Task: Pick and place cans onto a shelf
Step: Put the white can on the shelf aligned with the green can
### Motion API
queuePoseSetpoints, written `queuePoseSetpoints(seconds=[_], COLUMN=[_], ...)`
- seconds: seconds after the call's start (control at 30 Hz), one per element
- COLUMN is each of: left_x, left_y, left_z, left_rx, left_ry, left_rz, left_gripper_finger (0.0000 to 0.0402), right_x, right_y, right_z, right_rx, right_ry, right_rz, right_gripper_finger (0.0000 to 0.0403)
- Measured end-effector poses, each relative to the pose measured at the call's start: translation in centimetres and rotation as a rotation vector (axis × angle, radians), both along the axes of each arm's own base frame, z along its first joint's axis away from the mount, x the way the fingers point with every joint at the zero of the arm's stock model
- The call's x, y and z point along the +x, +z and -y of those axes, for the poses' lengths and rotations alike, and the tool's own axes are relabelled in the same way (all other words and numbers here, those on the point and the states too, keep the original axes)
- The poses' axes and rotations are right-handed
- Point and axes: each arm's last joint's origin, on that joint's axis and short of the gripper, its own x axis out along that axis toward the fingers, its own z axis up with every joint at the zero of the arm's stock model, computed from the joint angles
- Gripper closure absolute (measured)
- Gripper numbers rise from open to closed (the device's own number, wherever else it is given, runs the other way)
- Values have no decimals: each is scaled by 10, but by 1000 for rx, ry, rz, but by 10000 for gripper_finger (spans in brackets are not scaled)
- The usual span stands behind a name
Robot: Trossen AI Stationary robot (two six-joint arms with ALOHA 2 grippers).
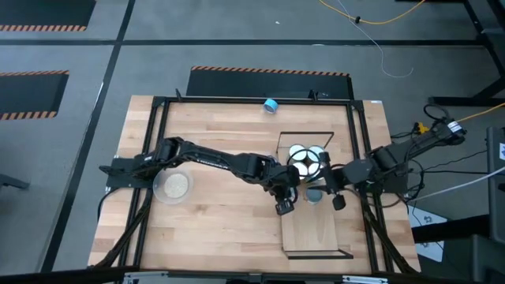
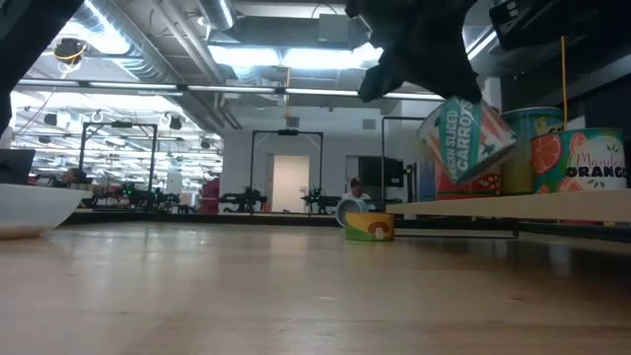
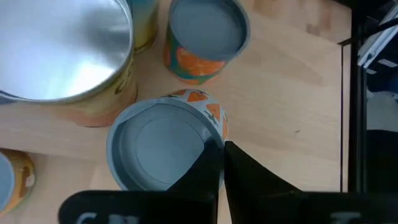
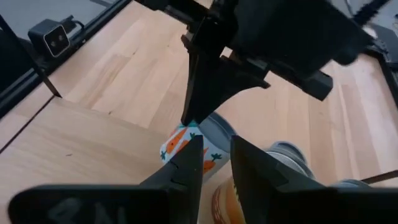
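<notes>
From above, my left gripper (image 1: 300, 189) and my right gripper (image 1: 325, 189) meet over the middle of the shelf (image 1: 316, 233), one from each long side, with the grey-topped carrot can (image 1: 314, 195) between them. A cluster of cans (image 1: 304, 158) with bright tops stands on the shelf's far half, a small blue can (image 1: 271, 104) sits on the table beyond the shelf's far end, and a clear dish (image 1: 173, 186) lies well to the shelf's left, under my left arm. Level with the table, the carrot can hangs tilted just above the shelf board, gripped from above by dark fingers, with an orange can (image 2: 582, 158) upright on the board behind it and a mushroom can (image 2: 370, 227) on the table past the shelf. Through my left wrist, my left jaws are pressed fully together and pinch the carrot can's rim. Their joined tips rest at the rim of the carrot can's top, above the shelf's wood. Through my right wrist, my right jaws stand at a narrow gap with the carrot can ahead of their tips, while my left fingers (image 4: 205, 81) hold its top edge.
</notes>
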Motion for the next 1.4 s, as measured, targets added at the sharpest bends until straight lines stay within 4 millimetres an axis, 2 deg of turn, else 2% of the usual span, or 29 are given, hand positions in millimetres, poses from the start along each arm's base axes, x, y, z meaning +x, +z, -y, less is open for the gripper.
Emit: queuePoseSetpoints(seconds=[0.3,0.57,0.67,0.83,1.03,1.4], left_x=[0,0,1,2,2,2], left_y=[2,2,3,4,4,4], left_z=[0,0,0,0,3,3], left_rx=[-3,-3,-3,-4,16,23], left_ry=[-1,-1,-1,-1,-20,-18], left_rz=[16,15,18,33,48,47], left_gripper_finger=[399,399,399,397,398,397], right_x=[13,19,23,32,43,56], right_y=[-6,-9,-11,-17,-25,-39], right_z=[-6,-7,-9,-10,-5,1], right_rx=[2,25,22,5,-3,92], right_ry=[-4,-25,-21,29,1,99], right_rz=[-3,-2,-4,-25,-43,-141], right_gripper_finger=[312,241,226,227,236,237])
